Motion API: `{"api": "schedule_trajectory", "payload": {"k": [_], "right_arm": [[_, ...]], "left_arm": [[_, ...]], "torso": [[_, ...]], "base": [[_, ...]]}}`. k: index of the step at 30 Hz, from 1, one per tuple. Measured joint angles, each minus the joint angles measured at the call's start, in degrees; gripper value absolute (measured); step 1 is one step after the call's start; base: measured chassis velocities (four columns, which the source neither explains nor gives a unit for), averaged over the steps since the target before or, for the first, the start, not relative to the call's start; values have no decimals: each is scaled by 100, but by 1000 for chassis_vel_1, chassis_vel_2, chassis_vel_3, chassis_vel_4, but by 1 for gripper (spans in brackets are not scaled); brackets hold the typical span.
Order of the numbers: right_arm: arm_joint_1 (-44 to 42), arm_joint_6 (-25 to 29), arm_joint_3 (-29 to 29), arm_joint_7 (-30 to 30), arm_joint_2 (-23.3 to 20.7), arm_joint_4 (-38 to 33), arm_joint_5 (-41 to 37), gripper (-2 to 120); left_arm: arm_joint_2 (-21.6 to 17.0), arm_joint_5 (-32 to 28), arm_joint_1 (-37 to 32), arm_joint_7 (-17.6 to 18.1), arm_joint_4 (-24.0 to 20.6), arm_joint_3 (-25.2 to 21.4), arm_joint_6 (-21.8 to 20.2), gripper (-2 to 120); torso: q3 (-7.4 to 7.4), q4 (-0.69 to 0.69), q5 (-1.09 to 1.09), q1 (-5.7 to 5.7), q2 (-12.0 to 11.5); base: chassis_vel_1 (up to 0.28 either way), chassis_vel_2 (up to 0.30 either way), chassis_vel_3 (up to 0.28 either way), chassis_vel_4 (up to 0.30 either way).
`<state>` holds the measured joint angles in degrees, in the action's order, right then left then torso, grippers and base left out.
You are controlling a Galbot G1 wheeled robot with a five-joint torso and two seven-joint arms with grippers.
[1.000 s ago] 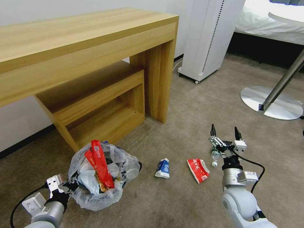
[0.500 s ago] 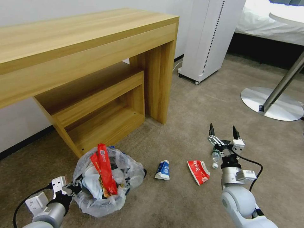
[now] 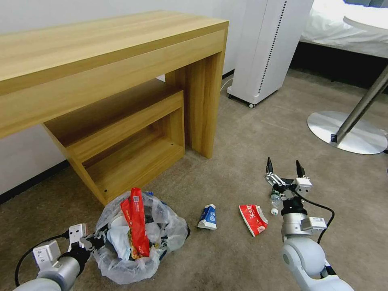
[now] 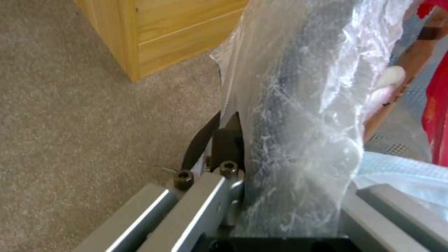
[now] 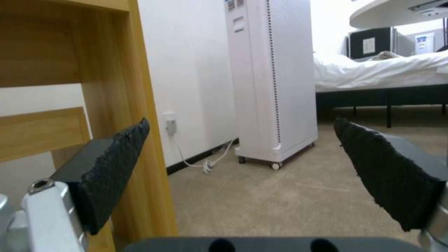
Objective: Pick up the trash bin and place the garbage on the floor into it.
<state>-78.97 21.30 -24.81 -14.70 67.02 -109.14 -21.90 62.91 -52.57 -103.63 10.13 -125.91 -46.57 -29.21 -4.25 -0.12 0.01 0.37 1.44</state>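
Left wrist view puts the left end effector right at the trash bin: its dark fingers are closed onto the rim, with the translucent liner bunched against them. From the head view the same left end effector sits at the bin's near-left edge, and the trash bin is low beside the wooden surface, leaning a little, with a red wrapper standing tall out of it among tissues. Whether the bin is resting on the floor or just clear of it cannot be told.

The right end effector hovers low over the carpet with its fingers spread wide and nothing between them. Just beneath its wrist lies a clear bottle; a red carton is just beside that, and a blue-white carton lies between it and the bin.

The likely trouble is the grip. The hold is on one side of a thin rim through slippery plastic, so the bin could swing, tip further and shed the tall wrapper, or slide free if only the liner is pinched. On the other side, the bottle is round and lies close under the wrist, so a descending finger could nudge it rolling instead of straddling it.
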Motion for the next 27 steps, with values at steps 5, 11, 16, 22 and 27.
{"api": "schedule_trajectory", "payload": {"k": [5,11,16,22,27], "right_arm": [[-100,-6,-96,20,55,-47,40,100],[-142,-32,-140,17,103,-68,62,100],[-174,-53,-170,15,102,-84,73,100],[-197,-52,-181,12,88,-96,86,100],[-182,-36,-168,-25,60,-95,89,100]], "left_arm": [[-66,-139,73,83,15,10,-5,0],[-49,-156,118,117,31,34,4,0],[-16,-155,131,123,30,40,30,0],[28,-129,133,137,6,57,66,0],[65,-115,120,141,-12,56,96,0]], "torso": [[0,-1,-1,0,0],[0,0,-1,0,0],[0,0,0,0,0],[0,0,-1,0,0],[0,0,0,0,0]], "base": [[0,0,0,0],[0,0,0,0],[0,0,0,0],[0,0,0,0],[0,0,0,0]]}}
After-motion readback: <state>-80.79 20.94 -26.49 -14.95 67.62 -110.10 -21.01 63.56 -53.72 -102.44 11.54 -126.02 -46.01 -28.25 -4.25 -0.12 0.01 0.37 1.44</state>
